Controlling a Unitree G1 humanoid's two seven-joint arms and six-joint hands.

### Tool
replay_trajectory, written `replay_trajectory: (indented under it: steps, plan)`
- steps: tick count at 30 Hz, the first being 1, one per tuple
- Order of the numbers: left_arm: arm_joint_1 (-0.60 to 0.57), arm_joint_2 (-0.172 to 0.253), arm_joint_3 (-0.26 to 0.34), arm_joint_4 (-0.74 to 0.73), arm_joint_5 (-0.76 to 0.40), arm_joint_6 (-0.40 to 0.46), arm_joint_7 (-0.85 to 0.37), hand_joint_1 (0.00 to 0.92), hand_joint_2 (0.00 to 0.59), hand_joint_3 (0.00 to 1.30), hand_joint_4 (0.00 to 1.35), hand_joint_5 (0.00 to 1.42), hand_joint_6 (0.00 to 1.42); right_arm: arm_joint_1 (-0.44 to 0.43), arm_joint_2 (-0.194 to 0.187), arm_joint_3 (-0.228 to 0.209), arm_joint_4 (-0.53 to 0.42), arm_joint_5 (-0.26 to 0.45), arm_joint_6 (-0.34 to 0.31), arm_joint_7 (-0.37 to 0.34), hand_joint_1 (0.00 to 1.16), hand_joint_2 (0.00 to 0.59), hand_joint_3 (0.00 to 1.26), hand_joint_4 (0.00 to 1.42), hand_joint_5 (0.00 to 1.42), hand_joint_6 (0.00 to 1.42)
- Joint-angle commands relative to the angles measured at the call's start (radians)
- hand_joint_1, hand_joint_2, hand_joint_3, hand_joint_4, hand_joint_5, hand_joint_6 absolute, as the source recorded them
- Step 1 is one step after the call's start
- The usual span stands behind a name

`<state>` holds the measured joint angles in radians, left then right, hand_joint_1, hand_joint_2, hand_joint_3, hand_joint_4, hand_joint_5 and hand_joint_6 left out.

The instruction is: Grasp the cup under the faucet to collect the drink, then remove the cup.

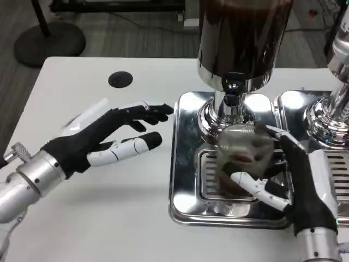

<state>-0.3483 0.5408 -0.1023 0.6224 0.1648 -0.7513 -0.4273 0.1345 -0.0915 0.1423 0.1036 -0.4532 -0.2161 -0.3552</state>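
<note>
Head view: our right hand (pixel 294 183) holds the cup (pixel 244 158), fingers (pixel 256 187) wrapped round its lower front and right side. Cup is blurred, with dark drink visible inside. It sits over the grate (pixel 210 177) of the drip tray (pixel 182 164), just below and slightly right of the faucet (pixel 233 93). Can't tell if its base touches the grate.

Faucet hangs from the dark tank (pixel 240 38), with the chrome column base (pixel 210 117) right behind the cup. Tight there: the cup rim is close under the spout.

To the right, a second tray (pixel 297 103) and another chrome machine base (pixel 327 117) sit just beside our right hand, so little room on that side. Our right forearm (pixel 322 248) comes in from the bottom right corner, across the tray's front lip.

Our left hand (pixel 103 139) is over the counter (pixel 109 218), fingers (pixel 147 143) spread wide, holding nothing, tips pointing at the tray's left edge and near it but apart. The hand is clear of the counter. Left forearm (pixel 27 180) runs off the left edge of the frame.

Round black hole (pixel 120 79) in the counter lies behind the left hand, well apart from the tray. Counter's left edge runs diagonally past the forearm, with grey floor (pixel 109 33) and a round black stand base (pixel 49 43) beyond. Open counter is in front of the tray and to its left.
</note>
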Motion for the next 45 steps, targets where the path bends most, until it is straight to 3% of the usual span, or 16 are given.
replay_trajectory:
  steps: [1, 27, 31, 45]
  plan:
    - [-0.005, -0.008, -0.021, 0.018, 0.004, -0.018, -0.018, 0.0, 0.135, 0.26, 0.26, 0.26, 0.37, 0.007, 0.0, -0.022, -0.051, -0.001, -0.042, -0.032, 0.68, 0.194, 0.48, 0.46, 0.58, 0.7]
    - [-0.01, -0.021, -0.08, 0.024, 0.007, -0.067, -0.047, 0.0, 0.138, 0.23, 0.22, 0.22, 0.34, 0.068, 0.003, -0.087, -0.142, -0.006, -0.032, -0.053, 0.68, 0.212, 0.51, 0.49, 0.62, 0.74]
    - [-0.008, -0.023, -0.087, 0.024, 0.01, -0.086, -0.049, 0.0, 0.139, 0.22, 0.14, 0.15, 0.26, 0.077, 0.004, -0.095, -0.15, -0.007, -0.034, -0.051, 0.68, 0.213, 0.51, 0.5, 0.62, 0.74]
    - [0.014, -0.032, -0.087, 0.016, -0.001, -0.115, -0.05, 0.0, 0.14, 0.2, 0.11, 0.12, 0.22, 0.131, 0.004, -0.079, -0.211, 0.001, -0.036, -0.014, 0.68, 0.213, 0.51, 0.51, 0.63, 0.74]
